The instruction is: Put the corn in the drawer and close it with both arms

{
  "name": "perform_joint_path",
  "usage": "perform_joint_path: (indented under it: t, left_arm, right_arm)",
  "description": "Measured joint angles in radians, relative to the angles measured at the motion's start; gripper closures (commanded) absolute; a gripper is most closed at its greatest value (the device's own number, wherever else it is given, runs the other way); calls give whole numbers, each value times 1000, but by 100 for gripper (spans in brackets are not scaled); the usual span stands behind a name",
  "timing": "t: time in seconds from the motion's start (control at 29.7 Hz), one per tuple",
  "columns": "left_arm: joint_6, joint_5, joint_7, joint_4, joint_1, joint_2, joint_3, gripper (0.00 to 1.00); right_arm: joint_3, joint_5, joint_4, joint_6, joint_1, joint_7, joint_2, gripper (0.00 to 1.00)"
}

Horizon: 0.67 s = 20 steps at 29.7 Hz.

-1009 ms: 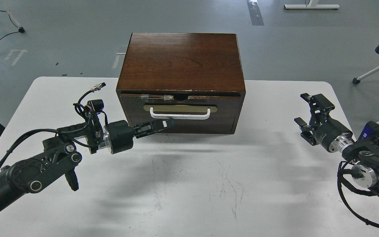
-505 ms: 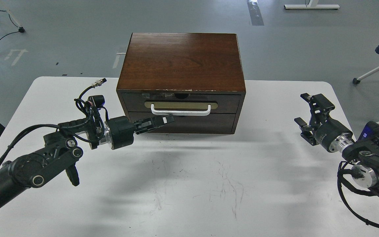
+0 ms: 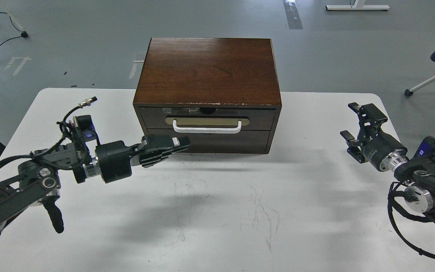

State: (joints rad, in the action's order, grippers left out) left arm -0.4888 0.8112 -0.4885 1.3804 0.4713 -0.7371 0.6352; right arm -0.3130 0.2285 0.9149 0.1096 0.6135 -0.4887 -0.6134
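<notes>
Dark brown wood forms the cabinet, whose upper drawer (image 3: pixel 206 118) sits flush with the frame, its white bar handle (image 3: pixel 207 129) just above and to the right of the left claw (image 3: pixel 178 142). The left claw hangs well above the white worktop (image 3: pixel 217 211), close in front of the plain lower panel (image 3: pixel 217 141); its fingers appear drawn together and hold nothing. The right claw (image 3: pixel 358 124) hangs well apart from the cabinet on the far side, fingers spread and empty. The corn is not visible anywhere on the worktop; with the drawer closed, it is judged to lie inside, though that cannot be confirmed.

Step in hand, as judged: the closing stage looks complete, since no gap shows along the drawer front. The next move probably calls only for clearing both arms from the cabinet. Should any slack remain, a light, level push on the drawer front from the left claw would seat it, with care not to shift the whole cabinet backward.
</notes>
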Motion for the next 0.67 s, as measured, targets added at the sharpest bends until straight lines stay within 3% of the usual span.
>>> perform_joint_path:
  t: [0.17,0.37,0.67]
  left_arm:
    - [0,-288,0,-64,-36,-83,5,0]
    - [4,-459,0,-173,-108,-97,3,0]
    - [0,-615,0,-190,-144,-80,-2,0]
  right_arm:
    - [-3,0,-1,1,0,0,10,0]
    - [-46,-2,-3,1,0,0,54,0]
    - [-130,-3,-1,-1,-13,0,130,0]
